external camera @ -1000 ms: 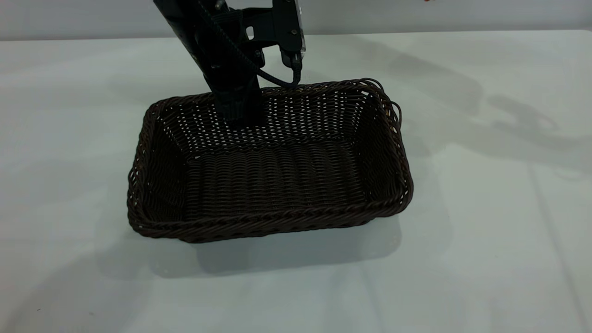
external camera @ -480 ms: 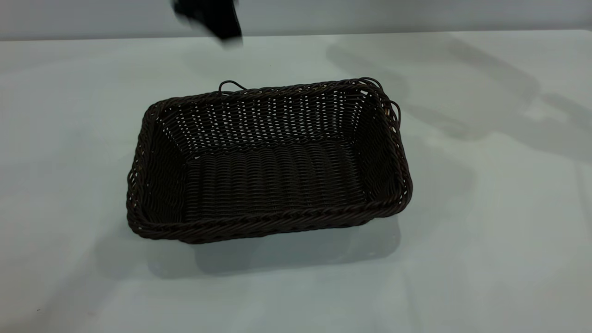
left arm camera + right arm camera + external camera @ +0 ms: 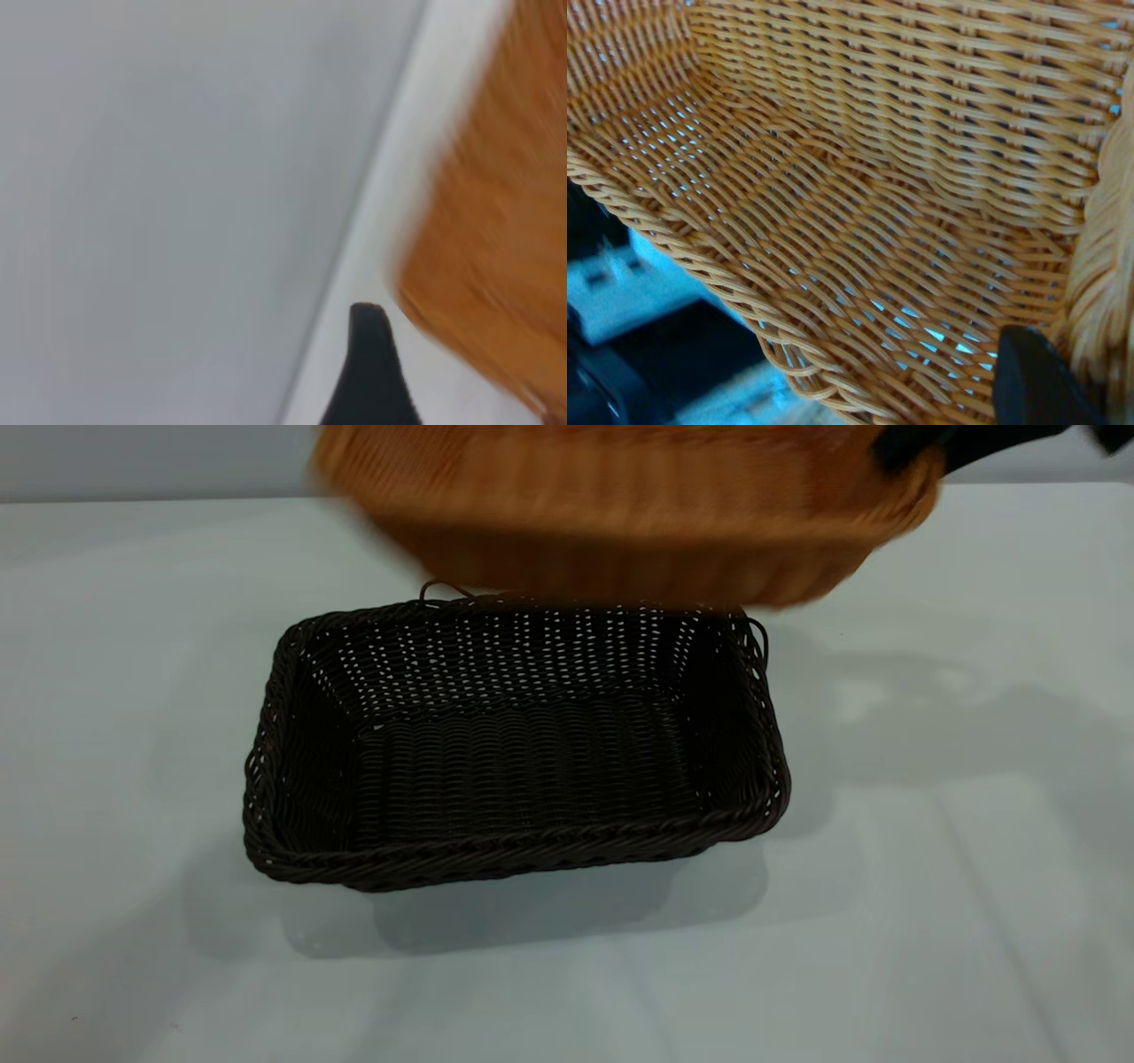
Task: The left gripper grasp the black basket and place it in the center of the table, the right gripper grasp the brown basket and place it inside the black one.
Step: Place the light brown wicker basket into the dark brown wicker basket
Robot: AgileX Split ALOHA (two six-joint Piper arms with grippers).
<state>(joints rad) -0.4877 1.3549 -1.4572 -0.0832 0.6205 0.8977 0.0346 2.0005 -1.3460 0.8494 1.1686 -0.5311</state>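
Note:
The black basket [image 3: 514, 744] stands empty on the white table [image 3: 133, 691], near the middle. The brown basket [image 3: 620, 505] hangs blurred in the air above the black basket's far rim, overlapping it. My right gripper [image 3: 921, 444] is shut on the brown basket's right end. In the right wrist view one black fingertip [image 3: 1036, 381] lies inside the brown basket [image 3: 859, 204] against its rim. My left gripper is out of the exterior view. Its wrist view shows one black fingertip [image 3: 368, 336] with nothing against it, the table [image 3: 177, 177], and the brown basket [image 3: 496, 212] blurred beside it.
A pale wall strip [image 3: 133, 460] runs behind the table's far edge. Bare table surface lies to the left, right and front of the black basket. Shadows of the arm and basket fall on the right side of the table [image 3: 974, 700].
My left arm let go of the black basket's far rim, rose and left the exterior view. The brown basket came in from the top of the view, held by my right gripper. The black basket stayed put.

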